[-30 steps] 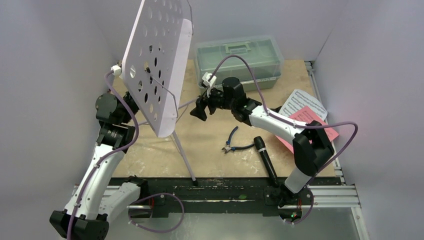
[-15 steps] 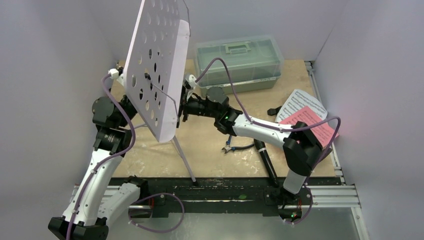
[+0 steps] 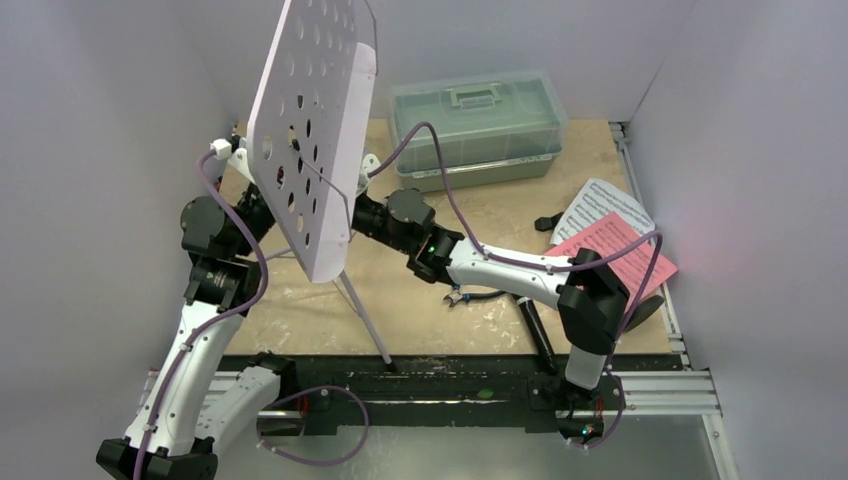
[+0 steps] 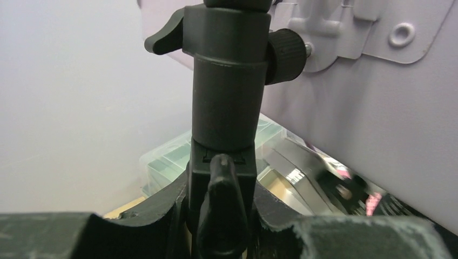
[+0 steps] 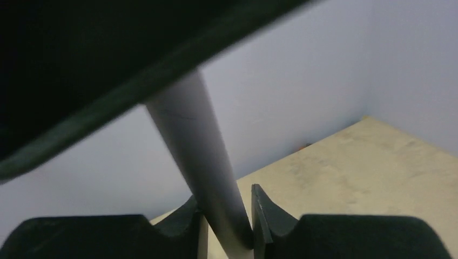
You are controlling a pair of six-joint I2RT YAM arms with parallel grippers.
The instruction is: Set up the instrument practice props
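Lilac music stand upright at the left of the table, gripped from both sides.

Its perforated desk is tilted, the long axis running from high at the far end down toward the near side, with the holed face turned left. One thin tripod leg slants down to the table's near edge. The left gripper is clenched on the stand's black collar just under the desk, and its arm rises from the near-left base with the elbow bent. The right gripper has its fingertips pressed on either side of the pale pole. Its arm stretches leftward high above the table from the near-right base. The microphone lies below that arm beside the blue-handled pliers. The pink sheet overlaps the white sheet at the right, and the green toolbox sits at the far side.
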